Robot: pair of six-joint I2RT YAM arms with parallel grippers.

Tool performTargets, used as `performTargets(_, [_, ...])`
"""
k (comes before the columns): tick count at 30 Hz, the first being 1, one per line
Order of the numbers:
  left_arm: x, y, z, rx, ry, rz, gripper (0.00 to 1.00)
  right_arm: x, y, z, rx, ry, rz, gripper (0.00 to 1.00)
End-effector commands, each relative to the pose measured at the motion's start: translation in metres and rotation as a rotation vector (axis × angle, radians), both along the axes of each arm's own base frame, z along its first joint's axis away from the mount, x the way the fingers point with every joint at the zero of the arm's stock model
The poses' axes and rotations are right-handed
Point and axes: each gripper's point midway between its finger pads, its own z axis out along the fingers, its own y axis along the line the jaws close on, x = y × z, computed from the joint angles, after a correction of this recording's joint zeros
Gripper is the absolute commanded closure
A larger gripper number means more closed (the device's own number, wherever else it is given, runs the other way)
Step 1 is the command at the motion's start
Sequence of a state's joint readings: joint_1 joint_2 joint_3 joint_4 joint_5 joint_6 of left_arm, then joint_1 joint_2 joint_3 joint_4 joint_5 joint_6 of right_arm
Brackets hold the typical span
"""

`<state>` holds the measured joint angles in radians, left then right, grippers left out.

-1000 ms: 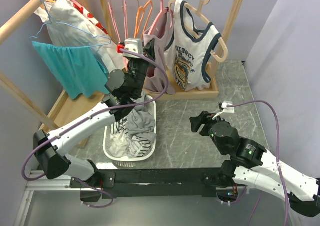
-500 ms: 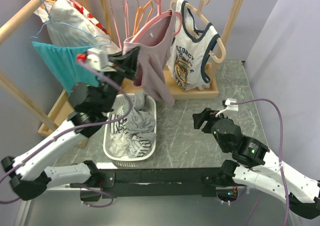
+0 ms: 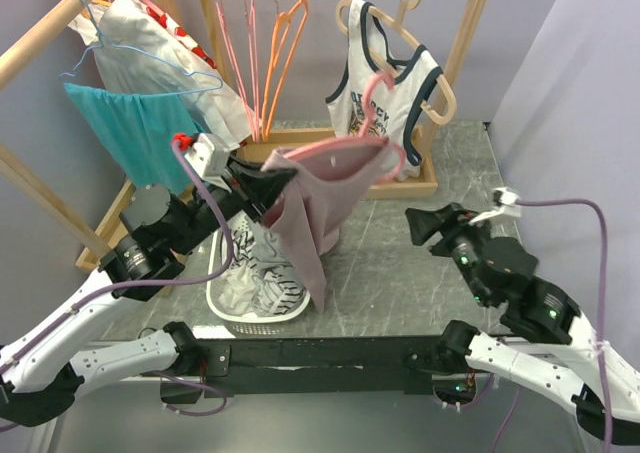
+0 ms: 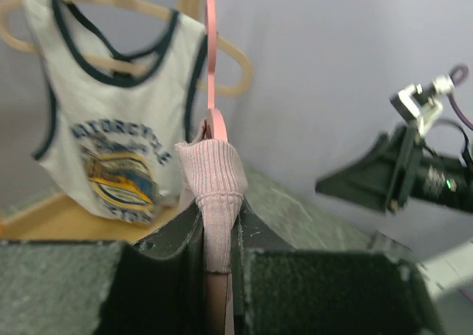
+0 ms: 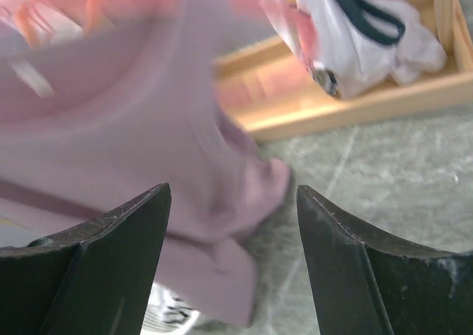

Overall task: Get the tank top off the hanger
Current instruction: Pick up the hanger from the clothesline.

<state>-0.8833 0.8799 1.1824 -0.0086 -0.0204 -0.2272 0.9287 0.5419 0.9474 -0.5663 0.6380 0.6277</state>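
Left wrist: left hand [image 4: 219,230] clamps tank top [image 4: 213,171]; overhead shows whole hanger [image 3: 330,145].

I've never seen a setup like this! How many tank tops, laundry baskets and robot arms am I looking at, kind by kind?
Tank tops: 2, a pink tank top and a white tank top
Laundry basket: 1
Robot arms: 2, the left gripper clamped on the pink one, the right gripper open
Total: 5
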Motion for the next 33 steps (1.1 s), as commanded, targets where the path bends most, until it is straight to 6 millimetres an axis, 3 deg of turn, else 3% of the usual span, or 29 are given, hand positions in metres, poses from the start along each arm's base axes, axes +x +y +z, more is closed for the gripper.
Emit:
performTargets(1, [-0.044, -0.011, -0.004, -0.028, 0.051, -0.231, 0.99, -0.008, -0.020, 0.043, 0.097, -0.089, -0.029, 0.24])
performTargets(5, [-0.056, -0.012, -0.020, -0.057, 0.097, -0.290, 0.99, -0.005, -0.022, 0.041, 0.069, -0.076, -0.055, 0.24])
performTargets(20, [-0.071, -0.003, -0.004, -0.112, 0.055, -0.330, 0.99, 0.005, -0.001, 0.009, 0.187, 0.056, -0.089, 0.39])
performTargets(28, [-0.074, 0.001, 0.002, -0.129, 0.047, -0.331, 0.99, 0.016, 0.014, 0.006, 0.187, 0.052, -0.077, 0.36])
performTargets(33, [-0.072, 0.003, 0.003, -0.133, 0.052, -0.319, 0.99, 0.026, 0.015, -0.006, 0.166, 0.122, -0.100, 0.44])
